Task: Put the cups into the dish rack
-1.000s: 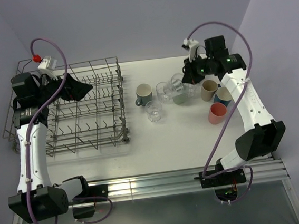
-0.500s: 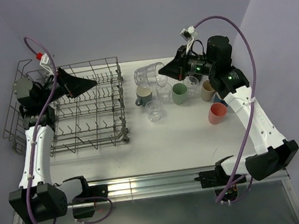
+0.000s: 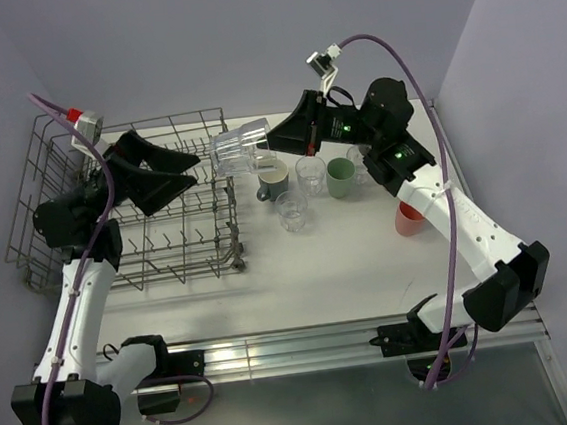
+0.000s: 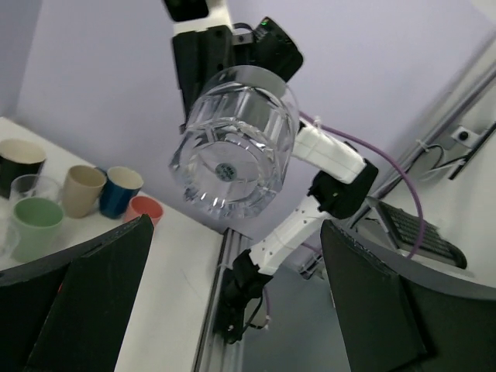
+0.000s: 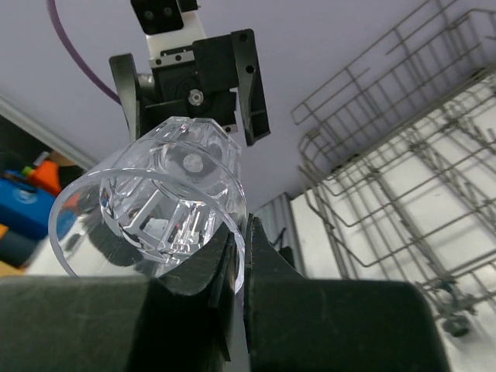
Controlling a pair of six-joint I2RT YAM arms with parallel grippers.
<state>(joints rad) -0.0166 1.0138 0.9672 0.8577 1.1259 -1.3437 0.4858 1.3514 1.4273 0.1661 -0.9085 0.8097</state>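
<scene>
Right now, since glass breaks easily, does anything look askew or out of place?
Only the glass tumbler: it lies on its side in mid-air, pinched at its rim by the right fingers, base toward the open left fingers above the dish rack. No crack or spill shows.

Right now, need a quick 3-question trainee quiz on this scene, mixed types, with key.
1. True or false: the left gripper is shut on a mug.
2. The right gripper holds: A) a spoon, B) a clear tumbler, C) nothing.
3. Short answer: which cup on the table stands nearest the dish rack?

Key: 1 false, its jaws are open and empty. 2 B, gripped at the rim, lying sideways in the air. 3 the grey-blue mug.
</scene>
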